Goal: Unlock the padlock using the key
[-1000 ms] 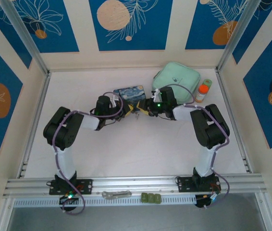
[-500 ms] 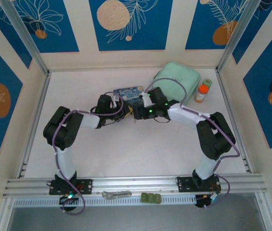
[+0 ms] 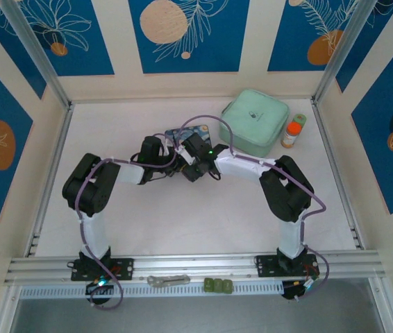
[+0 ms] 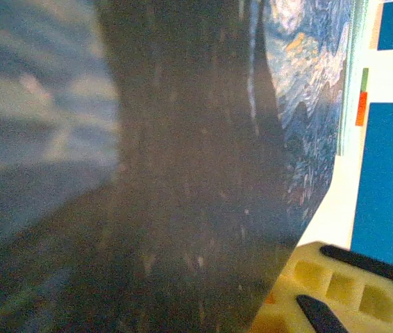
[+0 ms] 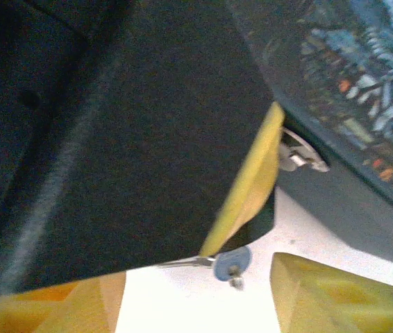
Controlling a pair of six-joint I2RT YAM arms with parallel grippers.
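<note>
Right wrist: R gripper (image 5: 200, 281) spread, yellow ribbed pads (image 5: 325, 291); thin silvery key (image 5: 219, 263), round head, between them; glossy painted tin (image 5: 353, 62) far right. L gripper (image 3: 177, 165): grip can't tell.

Overhead, light falls even and bright on the white counter (image 3: 182, 222), with soft shadows beneath the arms (image 3: 99, 187). Up close at both wrists it's dim and blurry, the painted tin (image 4: 307, 104) smeared out of focus
</note>
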